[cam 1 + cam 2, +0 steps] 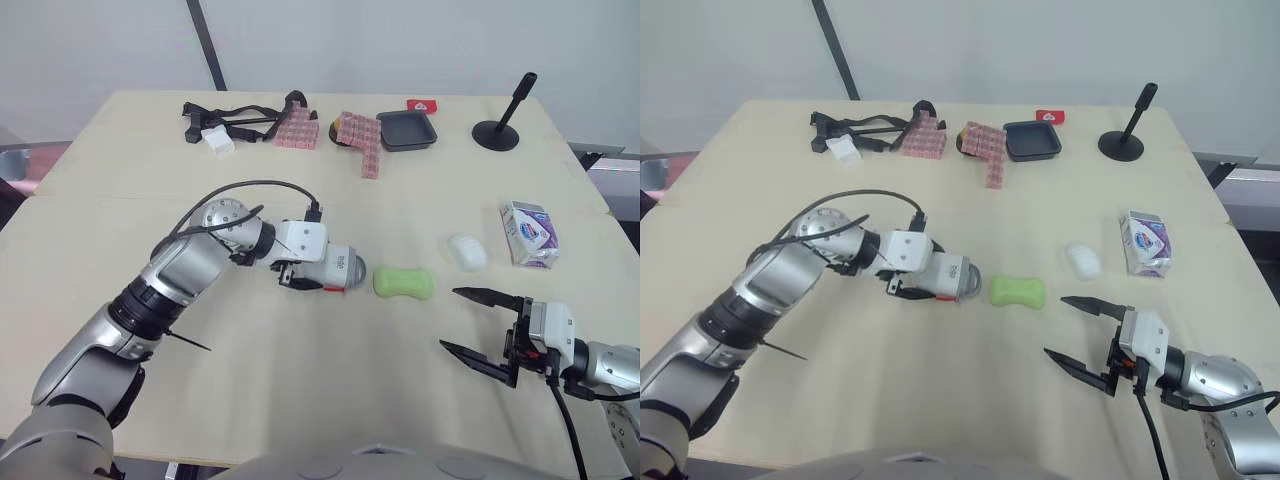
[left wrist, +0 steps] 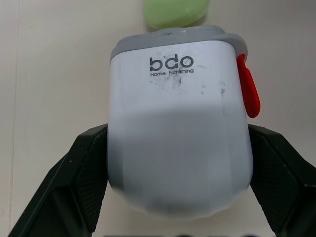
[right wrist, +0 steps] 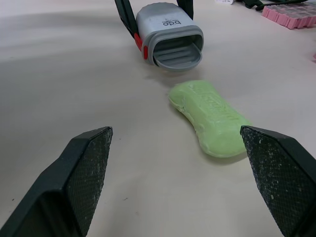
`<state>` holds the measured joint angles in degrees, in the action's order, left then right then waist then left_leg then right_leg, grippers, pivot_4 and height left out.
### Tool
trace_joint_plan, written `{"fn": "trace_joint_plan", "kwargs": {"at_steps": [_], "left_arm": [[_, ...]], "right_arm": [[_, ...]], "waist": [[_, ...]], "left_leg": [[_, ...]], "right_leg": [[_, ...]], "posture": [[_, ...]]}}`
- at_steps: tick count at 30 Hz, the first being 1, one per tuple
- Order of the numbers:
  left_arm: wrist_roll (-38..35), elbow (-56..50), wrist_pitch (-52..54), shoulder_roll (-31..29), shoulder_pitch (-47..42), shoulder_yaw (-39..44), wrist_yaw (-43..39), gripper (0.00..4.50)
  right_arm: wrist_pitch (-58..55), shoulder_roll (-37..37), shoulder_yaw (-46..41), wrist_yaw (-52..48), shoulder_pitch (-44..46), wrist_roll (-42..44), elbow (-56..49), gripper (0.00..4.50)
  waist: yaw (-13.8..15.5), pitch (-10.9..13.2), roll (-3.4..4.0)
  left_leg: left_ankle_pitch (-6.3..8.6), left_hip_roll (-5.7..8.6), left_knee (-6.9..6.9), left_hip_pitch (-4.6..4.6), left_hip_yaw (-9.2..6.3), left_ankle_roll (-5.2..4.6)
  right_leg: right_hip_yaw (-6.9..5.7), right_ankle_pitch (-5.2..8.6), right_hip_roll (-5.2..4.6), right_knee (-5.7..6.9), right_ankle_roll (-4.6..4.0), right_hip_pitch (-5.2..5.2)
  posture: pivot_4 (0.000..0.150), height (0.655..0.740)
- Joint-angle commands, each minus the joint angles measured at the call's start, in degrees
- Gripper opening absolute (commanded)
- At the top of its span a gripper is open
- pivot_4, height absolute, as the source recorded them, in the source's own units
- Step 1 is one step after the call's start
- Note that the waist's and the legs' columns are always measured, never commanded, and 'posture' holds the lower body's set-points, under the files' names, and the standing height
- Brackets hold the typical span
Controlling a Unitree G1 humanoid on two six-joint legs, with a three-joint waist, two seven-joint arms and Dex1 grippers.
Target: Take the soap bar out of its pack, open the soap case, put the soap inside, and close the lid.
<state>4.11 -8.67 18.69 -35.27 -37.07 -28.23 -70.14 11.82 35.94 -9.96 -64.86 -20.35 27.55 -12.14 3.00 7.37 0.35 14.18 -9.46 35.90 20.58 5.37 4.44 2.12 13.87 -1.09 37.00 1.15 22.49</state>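
Observation:
My left gripper is shut on the white soap case, one black finger on each side. The case lies on its side at mid-table, with a grey rim and a red latch. Its open mouth faces the green soap bar, which rests bare on the table just to the right, a small gap between them. A white oval piece lies further right, beside the soap pack. My right gripper stands open low over the table, near the front right, pointing at the soap with nothing between its fingers.
Along the far edge sit a black strap, a small white box, pink block strips, a black tray, a red item and a black stand. A cable loops over my left arm.

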Motion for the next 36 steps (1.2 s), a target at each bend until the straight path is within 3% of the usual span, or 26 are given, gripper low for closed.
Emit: {"fn": "trace_joint_plan", "kwargs": {"at_steps": [1, 36], "left_arm": [[1.0, -2.7, 1.0, -0.5, -1.6, -0.4, -0.6, 3.47], [2.0, -1.9, 2.2, -7.4, -3.0, 0.0, -5.4, 3.47]], "right_arm": [[0.9, -0.3, -0.4, 0.3, 0.3, 0.1, -1.0, 4.45], [-0.5, 0.2, 0.3, 1.4, 1.7, -0.6, -1.8, 4.45]], "waist": [[0.0, 0.0, -0.01], [0.0, 0.0, 0.00]], "left_leg": [[0.00, 0.00, 0.00, 0.00, 0.00, 0.00], [-0.02, 0.00, -0.05, 0.03, 0.00, 0.04]], "right_leg": [[0.00, 0.00, 0.00, 0.00, 0.00, 0.00], [-0.06, -0.02, -0.02, -0.10, 0.03, -0.02]], "posture": [[0.150, 0.7374], [0.150, 0.7374]]}}
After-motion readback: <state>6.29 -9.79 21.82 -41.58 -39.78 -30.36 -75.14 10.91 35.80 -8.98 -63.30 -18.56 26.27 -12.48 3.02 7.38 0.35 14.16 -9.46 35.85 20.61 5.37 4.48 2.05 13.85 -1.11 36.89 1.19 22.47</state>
